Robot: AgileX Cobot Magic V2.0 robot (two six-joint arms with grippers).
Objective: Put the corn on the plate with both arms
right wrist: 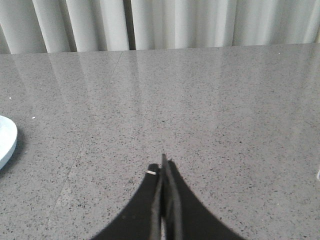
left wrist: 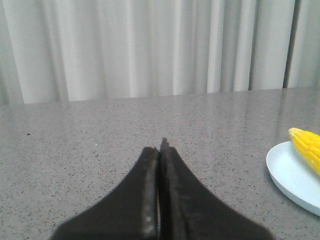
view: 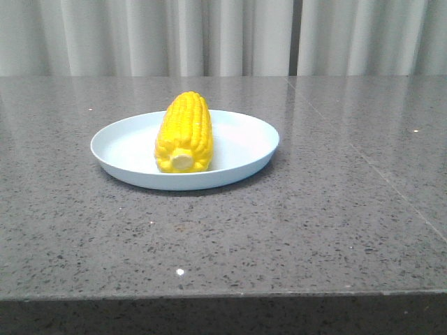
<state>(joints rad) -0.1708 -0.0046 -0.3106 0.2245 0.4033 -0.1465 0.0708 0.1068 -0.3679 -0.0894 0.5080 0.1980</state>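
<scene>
The yellow corn (view: 184,131) lies on the pale light-blue plate (view: 244,146) in the middle of the table, its pale stub end toward the front edge. In the left wrist view the tapered end of the corn (left wrist: 307,147) and part of the plate (left wrist: 290,172) show at the side. My left gripper (left wrist: 161,146) is shut and empty over bare table, well apart from the plate. My right gripper (right wrist: 164,164) is shut and empty over bare table; only the plate's rim (right wrist: 9,140) shows in its view. Neither gripper appears in the front view.
The grey speckled stone table (view: 314,230) has its front edge near the bottom of the front view. A pale pleated curtain (view: 209,35) hangs behind the table's far edge.
</scene>
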